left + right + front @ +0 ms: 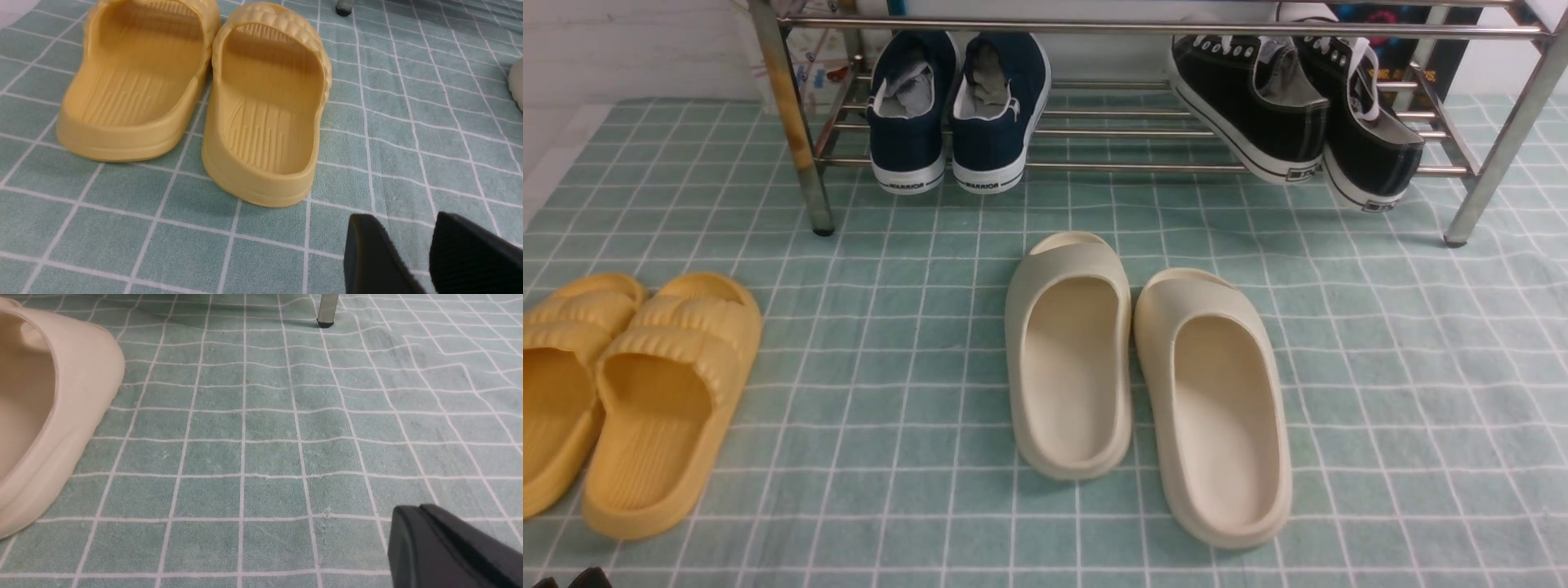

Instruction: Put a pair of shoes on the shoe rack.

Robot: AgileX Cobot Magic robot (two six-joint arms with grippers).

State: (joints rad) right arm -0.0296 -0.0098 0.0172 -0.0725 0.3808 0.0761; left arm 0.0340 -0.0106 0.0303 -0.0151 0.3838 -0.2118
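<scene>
Yellow slides, cream slides and navy sneakers rest above green checked cloth.

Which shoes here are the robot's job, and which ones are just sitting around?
For the job:
- black lace-up sneakers, on the right of the lower shelf, heels poking out
- shoe rack

Just lying about:
- navy sneakers, on the rack's left
- cream slides, on the mat
- yellow slides, on the mat
- green checked mat

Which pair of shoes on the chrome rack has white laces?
The black canvas sneakers at the right end of the chrome shoe rack; the navy sneakers at the left have none.
</scene>
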